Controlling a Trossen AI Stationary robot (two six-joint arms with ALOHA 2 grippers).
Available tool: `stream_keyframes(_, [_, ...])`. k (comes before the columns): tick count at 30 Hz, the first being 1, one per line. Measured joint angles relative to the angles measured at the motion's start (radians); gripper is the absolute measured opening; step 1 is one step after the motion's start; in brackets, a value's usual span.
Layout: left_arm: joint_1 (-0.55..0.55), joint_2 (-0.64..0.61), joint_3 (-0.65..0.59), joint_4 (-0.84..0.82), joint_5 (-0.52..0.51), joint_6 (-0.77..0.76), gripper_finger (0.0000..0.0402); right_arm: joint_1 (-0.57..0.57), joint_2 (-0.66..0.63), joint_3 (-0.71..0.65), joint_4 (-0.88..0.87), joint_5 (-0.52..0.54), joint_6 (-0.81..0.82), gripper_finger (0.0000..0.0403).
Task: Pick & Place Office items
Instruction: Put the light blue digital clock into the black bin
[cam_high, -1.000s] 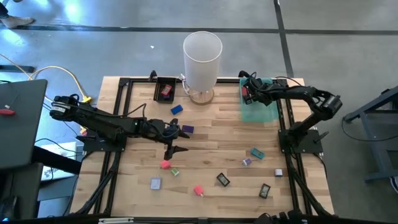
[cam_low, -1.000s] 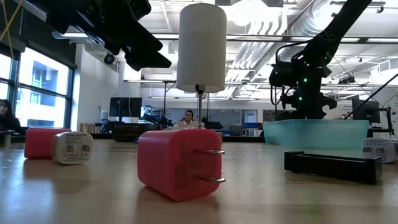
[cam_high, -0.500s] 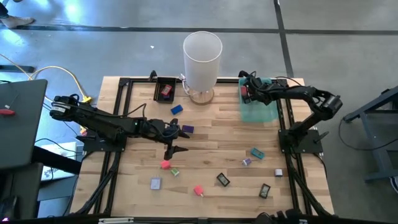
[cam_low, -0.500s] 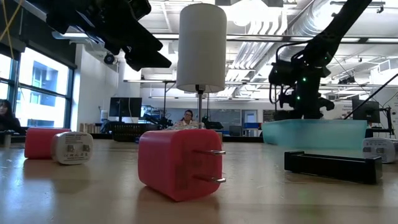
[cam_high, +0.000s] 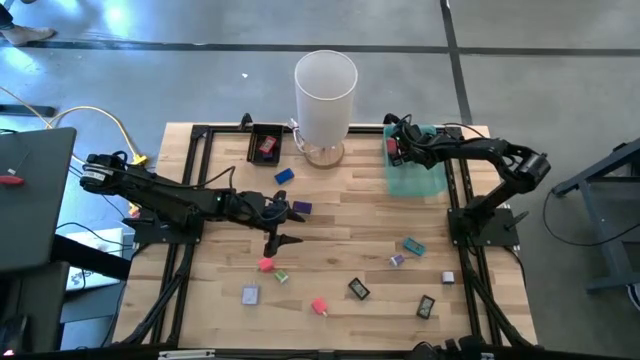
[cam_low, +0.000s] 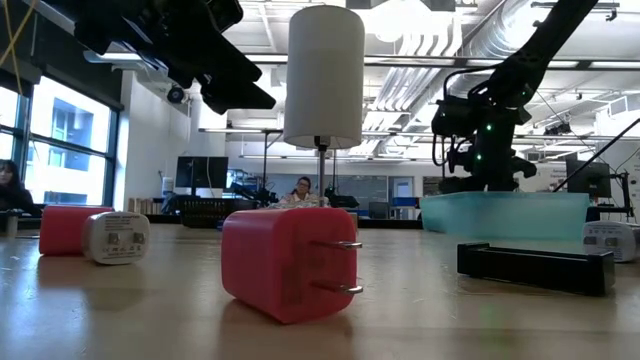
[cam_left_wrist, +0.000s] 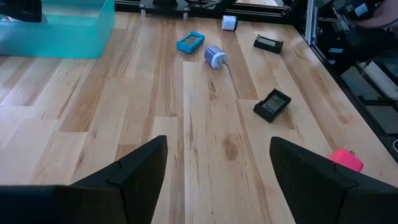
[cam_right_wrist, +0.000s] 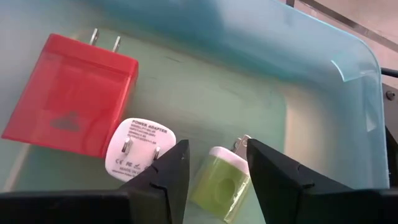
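Over the translucent teal tray (cam_right_wrist: 348, 81), our right gripper (cam_right_wrist: 214, 163) stands parted around a small green-and-white plug adapter (cam_right_wrist: 222, 182), apparently letting go. We should lift straight up, clear of the red charger block (cam_right_wrist: 71, 93) beside it. The left gripper (cam_left_wrist: 217, 163) waits open, mid-table.

Left gripper (cam_high: 285, 225) extended well above table centre, fingers spread wide. Right gripper (cam_high: 395, 147) reached to far right side, pointing down, fingers (cam_right_wrist: 163, 177) parted

Bright, even daylight throughout, window glare on the floor (cam_high: 130, 20) above, and the low view's foreground charger (cam_low: 285, 262) slightly soft.
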Motion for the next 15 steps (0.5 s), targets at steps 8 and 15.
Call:
stream_keyframes(8, [-0.007, 0.0, 0.0, 0.0, 0.0, 0.0, 0.0275, 0.015, 0.0, 0.0, 0.001, 0.002, 0.007, 0.0215])
stream_keyframes(15, [-0.013, 0.0, 0.0, -0.001, 0.0, 0.001, 0.0275, 0.066, -0.055, 0.0, -0.009, 0.108, 0.007, 0.0256])
